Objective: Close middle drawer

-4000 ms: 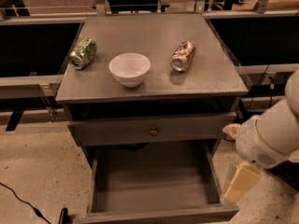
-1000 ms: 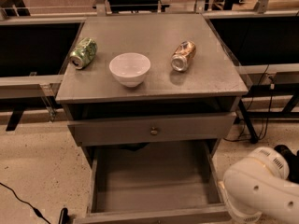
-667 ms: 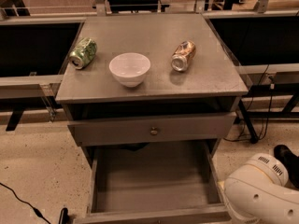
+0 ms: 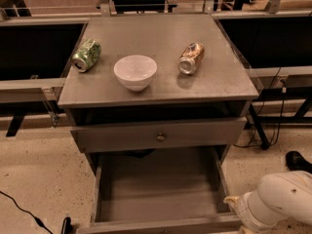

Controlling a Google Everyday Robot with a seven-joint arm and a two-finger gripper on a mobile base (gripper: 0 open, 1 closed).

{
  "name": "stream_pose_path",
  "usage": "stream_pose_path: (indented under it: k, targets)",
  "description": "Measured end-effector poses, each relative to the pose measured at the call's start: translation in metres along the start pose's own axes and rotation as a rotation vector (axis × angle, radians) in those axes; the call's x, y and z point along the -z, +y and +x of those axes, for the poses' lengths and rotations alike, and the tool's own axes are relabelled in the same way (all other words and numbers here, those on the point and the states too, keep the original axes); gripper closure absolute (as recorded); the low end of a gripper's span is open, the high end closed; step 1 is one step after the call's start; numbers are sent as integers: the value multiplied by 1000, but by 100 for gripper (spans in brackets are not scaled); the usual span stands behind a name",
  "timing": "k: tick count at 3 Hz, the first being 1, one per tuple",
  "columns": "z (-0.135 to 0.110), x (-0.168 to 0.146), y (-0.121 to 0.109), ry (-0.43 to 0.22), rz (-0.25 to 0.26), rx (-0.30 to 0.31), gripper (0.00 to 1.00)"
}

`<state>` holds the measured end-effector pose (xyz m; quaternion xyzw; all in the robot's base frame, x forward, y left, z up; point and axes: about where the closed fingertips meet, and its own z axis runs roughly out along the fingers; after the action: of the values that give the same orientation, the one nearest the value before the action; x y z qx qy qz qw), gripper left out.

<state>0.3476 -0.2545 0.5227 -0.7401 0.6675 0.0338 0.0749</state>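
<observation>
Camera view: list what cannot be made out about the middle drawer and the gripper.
The middle drawer: front and knob cut off by the picture's bottom edge, camera view.
The gripper: low right, beside the drawer's right front corner, mostly hidden behind the white arm, camera view.
Below the open drawer: hidden by its box.

Grey middle drawer (image 4: pixel 156 191), white bowl (image 4: pixel 135 71), green can (image 4: pixel 87 55), white arm (image 4: pixel 278 201)

Matt wooden middle drawer (image 4: pixel 156 189), glossy bowl (image 4: pixel 135 72), shiny metal cans (image 4: pixel 191 58), smooth plastic end effector (image 4: pixel 233 202) at lower right.
</observation>
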Motion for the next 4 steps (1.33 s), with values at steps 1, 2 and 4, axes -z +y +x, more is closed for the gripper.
stream_pose_path:
  k: [1,2,4]
  targets:
    - [0,-12,-3,-137,93,-25,48]
    - [-4,-27,-3,-186,121,-19,72]
    - [-46,-90,9,-183,91,46,100]
